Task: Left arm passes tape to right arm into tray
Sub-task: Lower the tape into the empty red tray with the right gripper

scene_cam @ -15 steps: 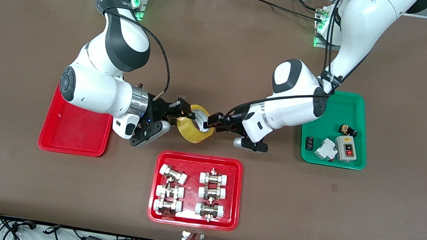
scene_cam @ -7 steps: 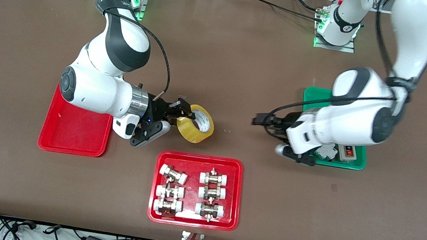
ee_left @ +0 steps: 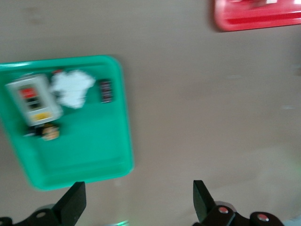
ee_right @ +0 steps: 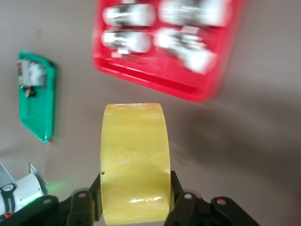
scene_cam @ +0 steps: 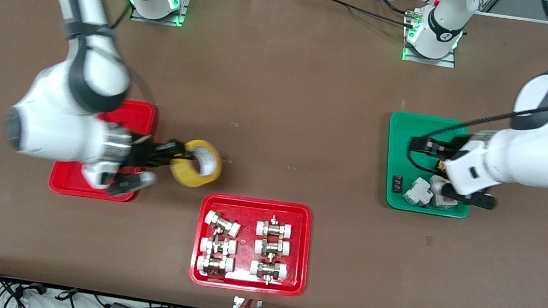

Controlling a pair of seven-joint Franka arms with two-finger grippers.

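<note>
Counting near to far: one red tray of fittings with six white-capped pieces, one tape, one plain red tray, one green tray with what looks like four small parts. Handoff done half a second back, and since then swung toward the plain tray: right tool pinching the tape, up over the desk just beside that tray's edge. Pulled back over the green tray, left tool spread and holding nothing. Only the drop left, probably.

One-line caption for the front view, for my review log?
After handover: right tool holds the tape beside the plain red tray; left tool is open over the green tray.
</note>
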